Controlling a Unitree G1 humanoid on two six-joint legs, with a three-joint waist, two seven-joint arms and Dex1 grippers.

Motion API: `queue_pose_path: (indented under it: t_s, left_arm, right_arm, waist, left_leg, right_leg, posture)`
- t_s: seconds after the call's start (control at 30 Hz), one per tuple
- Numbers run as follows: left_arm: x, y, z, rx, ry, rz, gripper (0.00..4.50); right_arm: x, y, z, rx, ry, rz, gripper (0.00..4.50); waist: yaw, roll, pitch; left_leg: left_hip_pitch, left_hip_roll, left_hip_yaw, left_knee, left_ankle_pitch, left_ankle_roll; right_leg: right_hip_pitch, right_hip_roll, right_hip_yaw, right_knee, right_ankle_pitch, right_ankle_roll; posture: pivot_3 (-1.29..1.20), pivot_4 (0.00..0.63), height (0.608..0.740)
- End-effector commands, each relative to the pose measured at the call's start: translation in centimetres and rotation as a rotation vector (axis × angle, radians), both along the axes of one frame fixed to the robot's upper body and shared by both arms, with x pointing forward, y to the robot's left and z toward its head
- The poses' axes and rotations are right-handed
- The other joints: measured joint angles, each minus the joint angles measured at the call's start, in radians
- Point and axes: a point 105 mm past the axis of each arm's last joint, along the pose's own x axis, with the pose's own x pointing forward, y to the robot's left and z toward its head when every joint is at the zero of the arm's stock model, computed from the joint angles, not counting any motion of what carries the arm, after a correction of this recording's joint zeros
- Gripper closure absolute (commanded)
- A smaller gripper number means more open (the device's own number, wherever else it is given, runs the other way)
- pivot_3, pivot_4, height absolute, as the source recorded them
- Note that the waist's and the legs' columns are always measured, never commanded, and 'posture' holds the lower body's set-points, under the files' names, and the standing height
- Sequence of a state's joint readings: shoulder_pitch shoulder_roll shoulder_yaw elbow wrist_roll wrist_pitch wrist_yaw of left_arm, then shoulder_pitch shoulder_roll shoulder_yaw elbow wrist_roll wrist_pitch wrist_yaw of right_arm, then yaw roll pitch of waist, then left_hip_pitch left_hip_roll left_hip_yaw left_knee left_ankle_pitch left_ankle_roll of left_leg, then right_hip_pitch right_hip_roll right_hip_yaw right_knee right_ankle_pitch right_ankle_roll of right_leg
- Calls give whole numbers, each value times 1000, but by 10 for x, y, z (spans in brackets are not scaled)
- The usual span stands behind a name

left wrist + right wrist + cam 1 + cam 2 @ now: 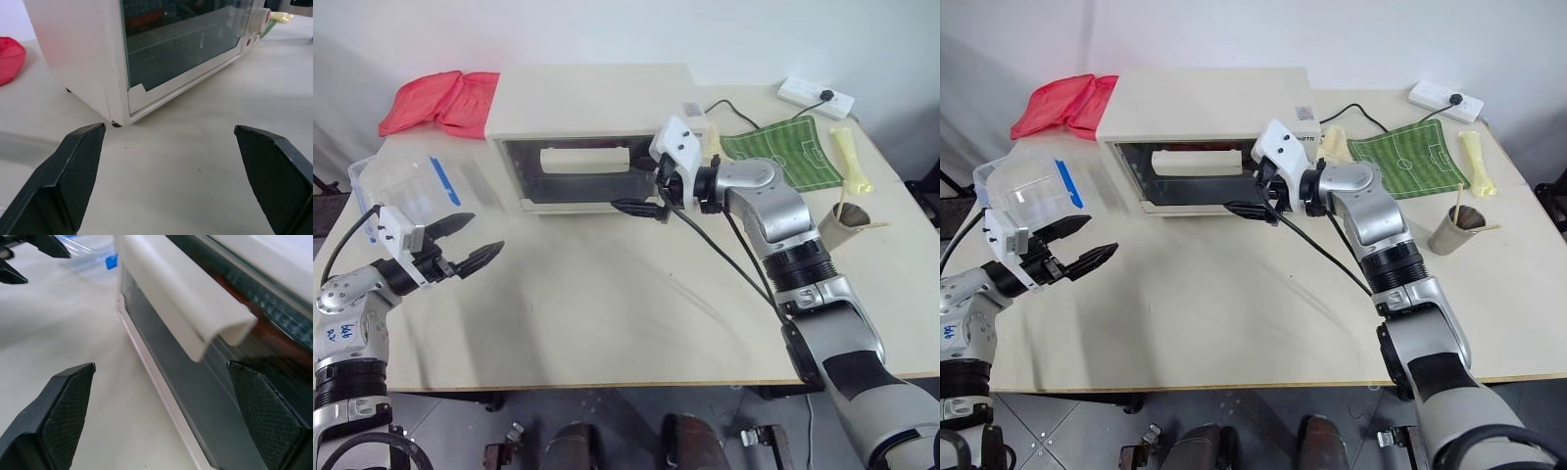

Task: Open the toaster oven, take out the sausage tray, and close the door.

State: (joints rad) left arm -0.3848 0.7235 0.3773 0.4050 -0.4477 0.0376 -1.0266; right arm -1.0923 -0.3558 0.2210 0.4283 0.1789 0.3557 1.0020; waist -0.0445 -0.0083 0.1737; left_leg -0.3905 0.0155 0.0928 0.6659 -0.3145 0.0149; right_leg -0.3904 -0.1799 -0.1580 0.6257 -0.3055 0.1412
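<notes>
Here, right gripper: spread wide, empty, just in front of the closed door, near the right end of its bar handle.
Left gripper: wide apart, holding nothing, well off from the toaster oven, facing its left front corner.
Sausage tray: behind the glass, past the right gripper; red-brown shapes seen in both wrist views.
Writing: small mark on the oven's top, unreadable.

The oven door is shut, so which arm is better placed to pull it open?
Right. The right gripper is open at the door, near its bar handle. The left gripper hovers off to the side.
</notes>
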Motion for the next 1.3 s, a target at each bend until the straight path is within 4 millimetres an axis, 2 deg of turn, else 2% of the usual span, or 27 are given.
queue_pose_path:
  t_s: [0.03,0.33,0.53,0.63,0.83,1.03,1.3]
  left_arm:
    - [-5,7,20,0,-60,14,6]
    - [5,19,41,20,-108,58,6]
    - [8,28,56,27,-135,52,6]
    - [7,33,65,15,-135,0,571]
    - [13,27,74,21,-120,-92,2425]
    - [32,2,77,18,-105,-181,4471]
    - [48,-19,71,11,-86,-221,4493]
  right_arm:
    - [-26,15,13,-40,-46,155,0]
    - [-48,23,5,-89,-50,250,0]
    - [-51,21,-8,-115,-46,244,0]
    - [-51,21,-12,-118,-44,236,0]
    - [-51,22,-13,-110,-45,224,0]
    - [-52,21,-17,-103,-35,207,0]
    - [-61,16,-21,-96,-19,180,0]
  waist:
    - [-2,0,0]
    - [-12,0,0]
    - [-14,0,0]
    - [-14,-1,0]
    - [-12,-1,1]
    - [-12,-2,1]
    - [-12,-2,1]
  left_leg:
    - [0,0,0,0,0,0]
    - [0,0,0,-1,0,0]
    - [0,0,0,-2,0,0]
    - [0,0,1,-1,0,0]
    - [0,0,3,-1,0,0]
    - [0,0,3,0,0,0]
    - [-1,0,2,-1,0,0]
  right_leg:
    - [0,0,0,0,0,0]
    - [-1,0,0,0,0,0]
    - [-2,0,0,0,0,0]
    - [-2,0,0,0,0,0]
    - [-2,0,-1,0,0,0]
    - [-2,0,-1,1,0,0]
    - [-2,0,-1,1,0,0]
  posture:
    - [0,150,740]
    - [0,150,740]
    - [0,150,740]
    - [0,150,740]
    - [0,150,740]
    - [0,150,740]
    - [0,150,740]
